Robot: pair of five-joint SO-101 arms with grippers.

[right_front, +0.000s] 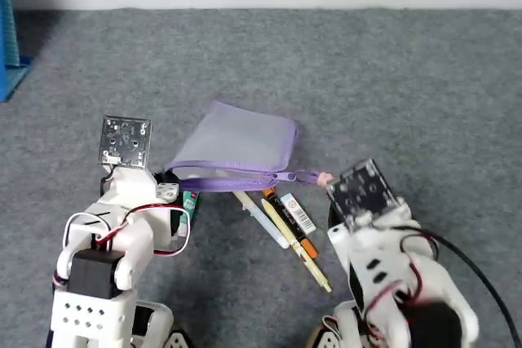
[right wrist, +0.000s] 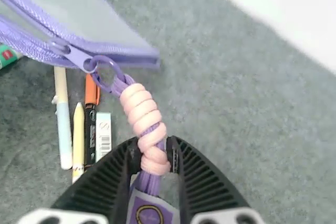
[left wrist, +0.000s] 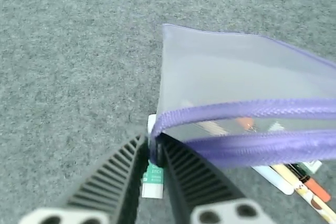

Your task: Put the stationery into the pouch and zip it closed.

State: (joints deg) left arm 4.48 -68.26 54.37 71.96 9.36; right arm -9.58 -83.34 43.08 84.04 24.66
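Pinching pouch (right_front: 241, 143), pull cord (right wrist: 144, 124), labels (right wrist: 103, 136) unreadable

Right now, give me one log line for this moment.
left jaws: shut on pouch corner | right jaws: shut on zipper cord | pens: on table, outside pouch

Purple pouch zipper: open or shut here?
Open. The two zipper tapes of the translucent purple pouch stand apart; the purple slider sits at the end where the right end effector holds its pink braided cord.

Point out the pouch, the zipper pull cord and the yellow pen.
pouch (right_front: 245, 140): high view, its mesh side.
zipper pull cord (right wrist: 144, 121): right wrist view, its pink braid.
yellow pen (right wrist: 78, 137): right wrist view, its barrel.
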